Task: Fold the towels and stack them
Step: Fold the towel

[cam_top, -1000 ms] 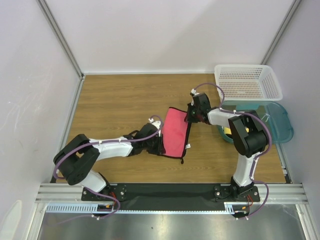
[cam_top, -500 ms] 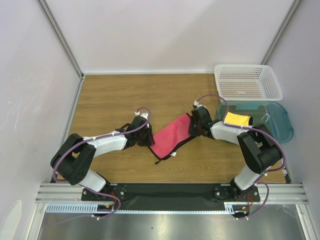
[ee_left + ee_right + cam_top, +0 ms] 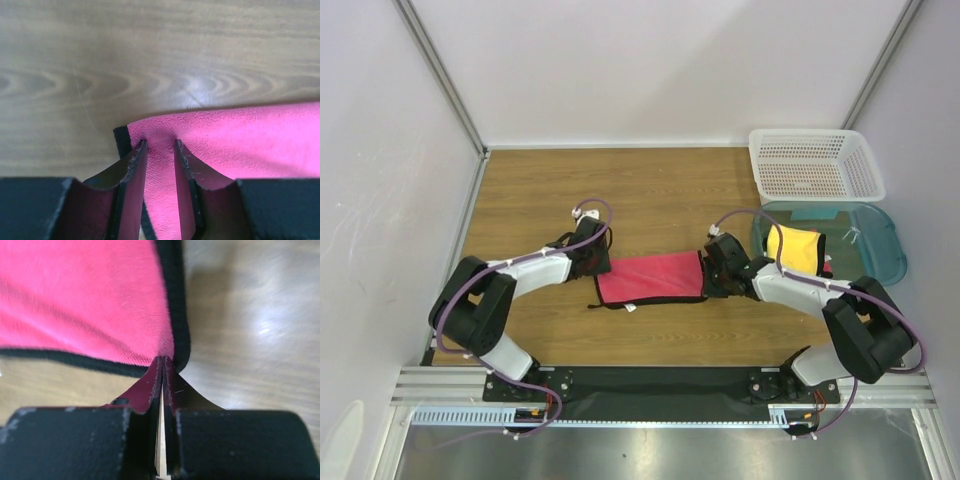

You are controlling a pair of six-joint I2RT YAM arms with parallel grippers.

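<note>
Towel (image 3: 650,277) lies flat mid-frame: right gripper (image 3: 163,360) pinches one corner, left gripper (image 3: 160,144) (jaws parted) straddles a corner at the other end.

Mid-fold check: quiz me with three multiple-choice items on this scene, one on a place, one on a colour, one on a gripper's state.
1. The yellow towel lies: A on the floor; B in the teal tub; C on a shelf.
2. The spread towel on the table is: A pink-red; B yellow; C white.
3. The right gripper is: A open; B shut on nothing; C shut on the spread towel's corner.
Answers: B, it sits within the tub's rim; A, pink-red with black edging; C, fingertips pinch the corner in the wrist view.
</note>
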